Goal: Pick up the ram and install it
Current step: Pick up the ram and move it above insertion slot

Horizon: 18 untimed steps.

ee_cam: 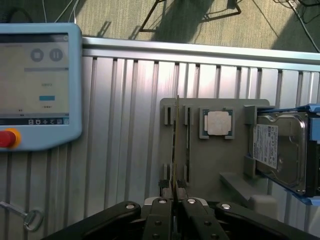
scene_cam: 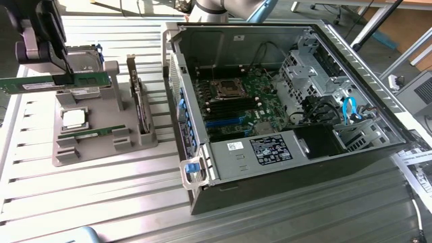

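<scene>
The ram (scene_cam: 34, 84) is a long green stick, and my gripper (scene_cam: 68, 79) is shut on it at the exterior view's far left. It hangs level above the grey holder tray (scene_cam: 101, 147), clear of its slots. In the wrist view the ram (ee_cam: 176, 145) shows edge-on as a thin strip between the two fingers of the gripper (ee_cam: 175, 194), over the tray (ee_cam: 220, 165). The open computer case (scene_cam: 351, 147) lies to the exterior view's right, with the motherboard (scene_cam: 256, 88) and its dark memory slots (scene_cam: 233, 107) exposed.
On the tray sit a square silver CPU (scene_cam: 73, 119), a hard drive (ee_cam: 280, 150), an upright expansion card (scene_cam: 137, 96) and another green stick (scene_cam: 91, 131). A teach pendant (ee_cam: 35, 85) and a key (ee_cam: 30, 217) lie on the ribbed metal table (scene_cam: 101, 202).
</scene>
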Available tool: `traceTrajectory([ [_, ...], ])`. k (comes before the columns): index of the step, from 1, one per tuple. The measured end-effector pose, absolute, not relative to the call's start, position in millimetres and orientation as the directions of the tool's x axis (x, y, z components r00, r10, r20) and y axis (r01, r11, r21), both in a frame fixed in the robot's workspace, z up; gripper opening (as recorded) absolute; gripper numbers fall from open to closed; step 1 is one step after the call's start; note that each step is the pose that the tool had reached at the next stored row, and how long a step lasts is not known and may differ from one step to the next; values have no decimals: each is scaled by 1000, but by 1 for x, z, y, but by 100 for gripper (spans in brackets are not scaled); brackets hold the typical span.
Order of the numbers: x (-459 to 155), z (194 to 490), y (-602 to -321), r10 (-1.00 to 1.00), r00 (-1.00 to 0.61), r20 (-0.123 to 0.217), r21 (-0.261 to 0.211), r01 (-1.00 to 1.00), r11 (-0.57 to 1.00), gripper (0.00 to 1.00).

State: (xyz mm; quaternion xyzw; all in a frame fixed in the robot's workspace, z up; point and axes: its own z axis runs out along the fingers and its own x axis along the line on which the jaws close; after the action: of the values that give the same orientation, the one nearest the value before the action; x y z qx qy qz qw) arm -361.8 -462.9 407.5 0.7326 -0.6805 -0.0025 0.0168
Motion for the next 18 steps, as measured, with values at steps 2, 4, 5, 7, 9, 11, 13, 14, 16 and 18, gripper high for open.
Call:
traceTrajectory([
  [2, -362, 410, -463, -997, 74, 19, 28, -997, -73, 14],
  [4, -362, 412, -463, -997, 74, 19, 28, -997, -73, 14],
  [5, -362, 413, -463, -997, 74, 19, 28, -997, -73, 14],
  [7, -362, 415, -463, -997, 74, 19, 28, -997, -73, 14],
  [9, -362, 416, -463, -997, 74, 19, 28, -997, -73, 14],
  [11, -362, 416, -463, -997, 74, 19, 28, -997, -73, 14],
  [13, -362, 416, -463, -997, 74, 19, 28, -997, -73, 14],
  [14, -362, 416, -463, -997, 74, 19, 28, -997, -73, 14],
  [16, -362, 416, -463, -997, 74, 19, 28, -997, -73, 14],
  [18, -362, 417, -463, -997, 74, 19, 28, -997, -73, 14],
])
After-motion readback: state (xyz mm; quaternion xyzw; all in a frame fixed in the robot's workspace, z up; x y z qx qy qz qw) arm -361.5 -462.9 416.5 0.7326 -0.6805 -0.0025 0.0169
